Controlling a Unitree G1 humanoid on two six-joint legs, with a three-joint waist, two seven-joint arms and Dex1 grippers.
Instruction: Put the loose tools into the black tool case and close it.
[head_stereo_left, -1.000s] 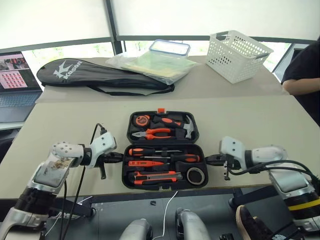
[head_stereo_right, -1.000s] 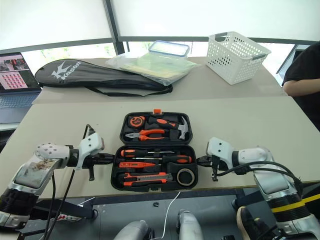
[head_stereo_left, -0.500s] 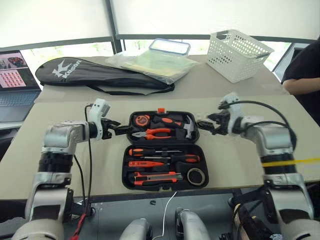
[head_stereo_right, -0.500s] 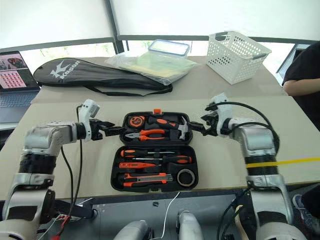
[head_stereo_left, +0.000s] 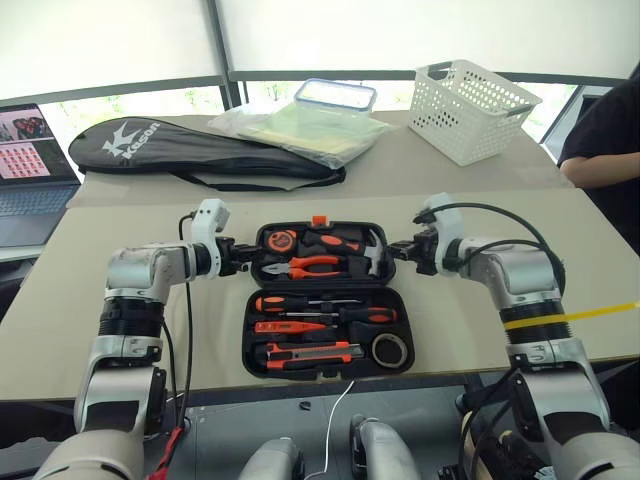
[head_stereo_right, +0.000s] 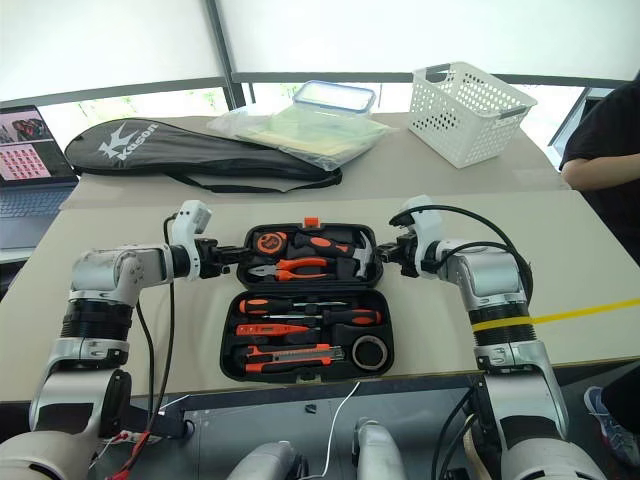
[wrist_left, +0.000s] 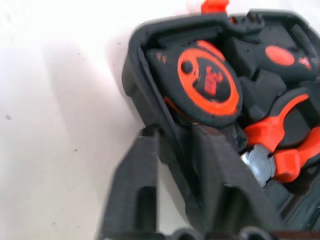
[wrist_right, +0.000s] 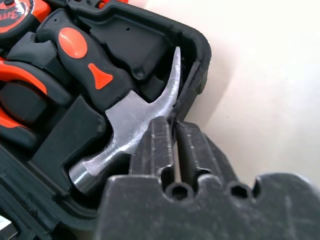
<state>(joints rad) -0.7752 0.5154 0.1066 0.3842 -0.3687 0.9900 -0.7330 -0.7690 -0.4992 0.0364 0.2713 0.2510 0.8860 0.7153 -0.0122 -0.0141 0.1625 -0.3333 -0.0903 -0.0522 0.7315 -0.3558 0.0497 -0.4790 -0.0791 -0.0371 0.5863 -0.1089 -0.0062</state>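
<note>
The black tool case lies open on the table. Its near half holds two black-and-orange screwdrivers, a slim orange tester, a utility knife and a dark tape roll. In the far half sit a tape measure, pliers and a hammer. My left gripper is shut on the far half's left rim, one finger inside the wall and one outside. At the right rim, beside the hammer's claw, my right gripper is pinched shut on the edge.
Behind the case lie a long black racket bag, a plastic bag under a lidded container and a white basket. A laptop stands at the far left. A person's arm shows at the right edge.
Both grippers went from beside the case's near half up to the sides of the far half, opened wide, and have now closed on its left and right rims.
</note>
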